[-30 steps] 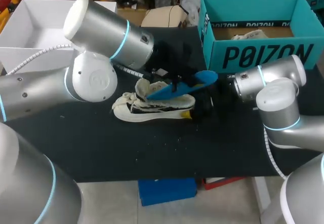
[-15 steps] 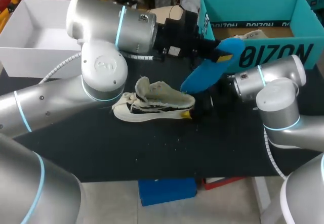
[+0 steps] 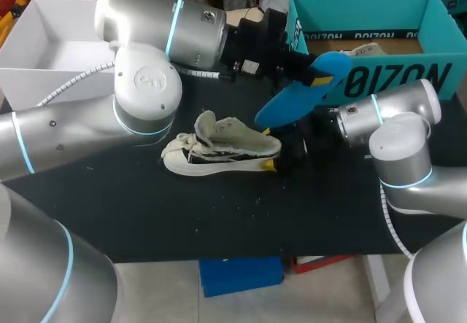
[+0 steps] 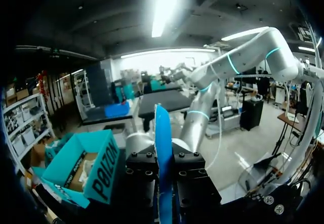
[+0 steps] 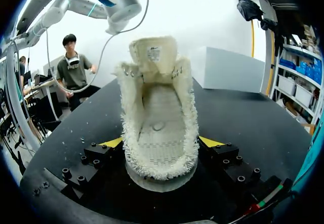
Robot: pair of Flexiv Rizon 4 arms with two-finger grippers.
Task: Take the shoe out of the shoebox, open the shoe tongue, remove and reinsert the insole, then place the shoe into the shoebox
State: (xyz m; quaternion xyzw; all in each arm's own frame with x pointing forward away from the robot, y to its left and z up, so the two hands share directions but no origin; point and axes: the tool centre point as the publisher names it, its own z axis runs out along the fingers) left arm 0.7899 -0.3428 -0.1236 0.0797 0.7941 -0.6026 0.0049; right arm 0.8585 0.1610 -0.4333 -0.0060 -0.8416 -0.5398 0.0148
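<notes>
A cream shoe (image 3: 219, 150) lies on the black table (image 3: 146, 213), toe to the left, its tongue pulled up. My left gripper (image 3: 306, 75) hangs above and to the right of the shoe's heel, shut on a blue insole (image 3: 295, 97) that slants down toward the heel. In the left wrist view the insole (image 4: 163, 143) stands edge-on between the jaws of that gripper (image 4: 163, 181). My right gripper (image 3: 281, 157) is at the heel. In the right wrist view the shoe (image 5: 157, 118) sits between its yellow fingertips (image 5: 114, 142), which press it from both sides, and its inside is bare.
The teal shoebox (image 3: 379, 79) stands open at the back right with another cream shoe inside, also ahead of the left gripper (image 4: 96, 166). A white box (image 3: 44, 60) sits at the back left. The left arm's big joints (image 3: 149, 82) hang over the table's left half.
The left gripper has pulled the blue insole out of the shoe and lifted it up and to the right. The shoe and the right gripper have stayed in place.
</notes>
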